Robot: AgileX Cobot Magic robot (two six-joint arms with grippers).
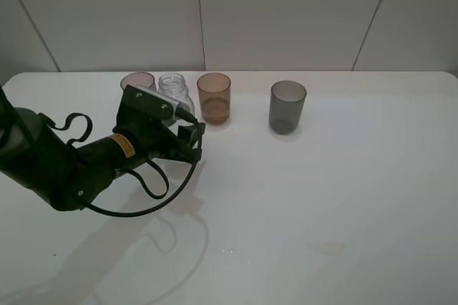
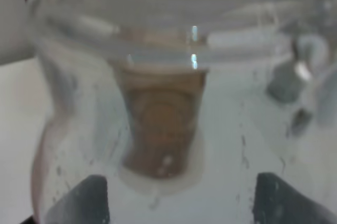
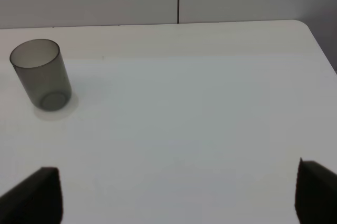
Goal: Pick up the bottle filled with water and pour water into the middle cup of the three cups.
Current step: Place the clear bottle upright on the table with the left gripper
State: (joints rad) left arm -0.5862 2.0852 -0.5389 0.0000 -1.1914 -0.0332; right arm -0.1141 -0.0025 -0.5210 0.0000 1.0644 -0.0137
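only one label shows: a small yellow sticker (image 1: 122,144) on the black left arm (image 1: 64,165), its print too small to read. the left gripper (image 1: 187,135) reaches toward the bottle (image 1: 174,90) from the near side, its fingers spread wide; in the left wrist view the two dark fingertips (image 2: 84,200) sit far apart at either side with the clear bottle (image 2: 174,50) filling the space ahead of them, and whether they touch its wall cannot be told. the bottle is colourless ribbed plastic with rounded shoulders and an open threaded neck, standing upright on the white table (image 1: 322,197) between the pinkish-mauve cup (image 1: 136,81) and the middle cup (image 1: 214,97), just beside both. the middle cup is a translucent amber-brown tumbler, straight-sided and slightly tapered, upright; through the bottle it shows as a blurred brown shape (image 2: 160,129). the dark smoky-grey cup (image 1: 288,107) stands upright, apart to the right of the amber one, and appears again in the right wrist view (image 3: 41,74). the right gripper (image 3: 179,192) is spread wide, its dark fingertips (image 3: 37,195) at opposite sides over bare smooth tabletop, holding nothing.
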